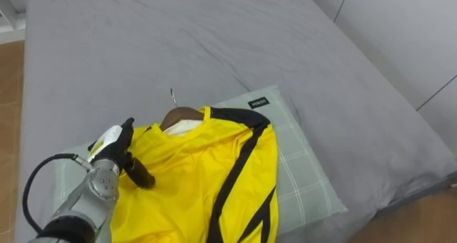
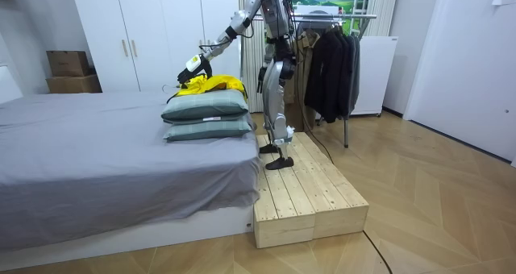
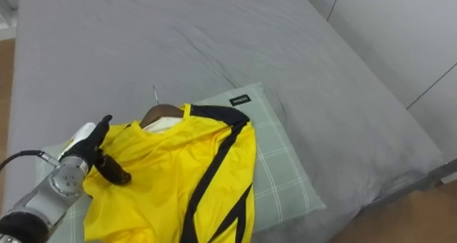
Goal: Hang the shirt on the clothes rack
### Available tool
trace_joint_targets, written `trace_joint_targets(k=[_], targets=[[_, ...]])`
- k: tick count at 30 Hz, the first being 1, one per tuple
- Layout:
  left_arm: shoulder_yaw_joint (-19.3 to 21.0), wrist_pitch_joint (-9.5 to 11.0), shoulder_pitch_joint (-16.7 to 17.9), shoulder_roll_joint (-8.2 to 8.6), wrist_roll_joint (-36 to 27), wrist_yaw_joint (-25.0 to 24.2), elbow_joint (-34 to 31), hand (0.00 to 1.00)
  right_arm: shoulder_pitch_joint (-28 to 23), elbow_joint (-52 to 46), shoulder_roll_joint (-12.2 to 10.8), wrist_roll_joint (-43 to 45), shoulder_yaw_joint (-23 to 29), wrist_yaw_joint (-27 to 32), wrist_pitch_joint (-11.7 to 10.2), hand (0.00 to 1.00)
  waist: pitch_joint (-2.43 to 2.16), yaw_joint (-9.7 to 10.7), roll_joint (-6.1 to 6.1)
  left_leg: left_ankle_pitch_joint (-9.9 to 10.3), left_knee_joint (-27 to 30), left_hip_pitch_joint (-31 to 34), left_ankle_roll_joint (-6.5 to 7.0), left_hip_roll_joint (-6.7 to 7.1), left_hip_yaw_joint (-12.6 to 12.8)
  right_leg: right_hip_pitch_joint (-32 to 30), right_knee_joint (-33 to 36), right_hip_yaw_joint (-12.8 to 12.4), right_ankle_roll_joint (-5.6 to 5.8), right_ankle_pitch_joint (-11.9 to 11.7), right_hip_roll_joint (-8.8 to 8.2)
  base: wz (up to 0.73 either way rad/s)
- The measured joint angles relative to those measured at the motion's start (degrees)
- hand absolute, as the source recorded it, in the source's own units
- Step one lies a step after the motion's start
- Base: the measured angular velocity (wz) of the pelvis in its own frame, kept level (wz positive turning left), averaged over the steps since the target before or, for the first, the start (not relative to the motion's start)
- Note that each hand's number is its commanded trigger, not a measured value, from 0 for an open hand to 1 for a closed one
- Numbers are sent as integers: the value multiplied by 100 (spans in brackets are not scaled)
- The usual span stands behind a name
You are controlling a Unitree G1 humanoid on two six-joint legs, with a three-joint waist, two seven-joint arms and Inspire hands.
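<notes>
A yellow shirt (image 1: 214, 171) with black stripes lies on a green checked pillow (image 1: 303, 168), on a wooden hanger (image 1: 181, 115). The hanger's metal hook (image 1: 173, 96) points up the bed. My left hand (image 1: 113, 149) rests on the shirt's left shoulder, fingers straight and pointing toward the hook, thumb spread out over the cloth. In the room view I stand on a wooden platform (image 2: 310, 197) at the bed's end, left hand (image 2: 194, 63) reaching over two stacked pillows (image 2: 208, 117). My right hand (image 2: 262, 79) hangs by my hip.
The grey bed (image 1: 214, 43) stretches beyond the pillow; its right edge drops to the wooden floor. Behind me stands a clothes rack (image 2: 339, 16) with dark garments (image 2: 329, 60). White wardrobes (image 2: 153, 32) and cardboard boxes (image 2: 68, 71) line the far wall.
</notes>
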State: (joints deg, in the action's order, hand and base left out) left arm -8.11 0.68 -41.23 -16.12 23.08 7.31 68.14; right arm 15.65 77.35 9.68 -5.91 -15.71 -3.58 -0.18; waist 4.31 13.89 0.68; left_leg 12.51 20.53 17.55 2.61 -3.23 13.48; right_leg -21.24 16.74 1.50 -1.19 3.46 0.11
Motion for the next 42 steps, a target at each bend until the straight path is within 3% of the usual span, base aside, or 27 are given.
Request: trace_joint_targets(k=[32, 36, 42], targets=[[-113, 16, -134, 108, 5, 1, -3, 0, -10, 30, 2, -188, -119, 92, 1, 0, -8, 142, -3, -6, 186, 82, 1, -4, 119, -189, 248, -135, 14, 53, -9, -1], [-109, 22, -150, 44, 9, 1, 11, 0, -78, -51, 15, -154, -97, 97, -8, 0, -18, 178, -22, -4, 191, 176, 3, -8, 147, -302, 288, -143, 14, 53, -11, 0], [-114, -1, -182, -260, -8, 128, 325, 0, -351, -349, 99, -132, -93, 132, 28, 0, -18, 300, -71, -3, 317, 378, 3, 15, 187, -614, 619, -179, -2, 181, -90, 0]])
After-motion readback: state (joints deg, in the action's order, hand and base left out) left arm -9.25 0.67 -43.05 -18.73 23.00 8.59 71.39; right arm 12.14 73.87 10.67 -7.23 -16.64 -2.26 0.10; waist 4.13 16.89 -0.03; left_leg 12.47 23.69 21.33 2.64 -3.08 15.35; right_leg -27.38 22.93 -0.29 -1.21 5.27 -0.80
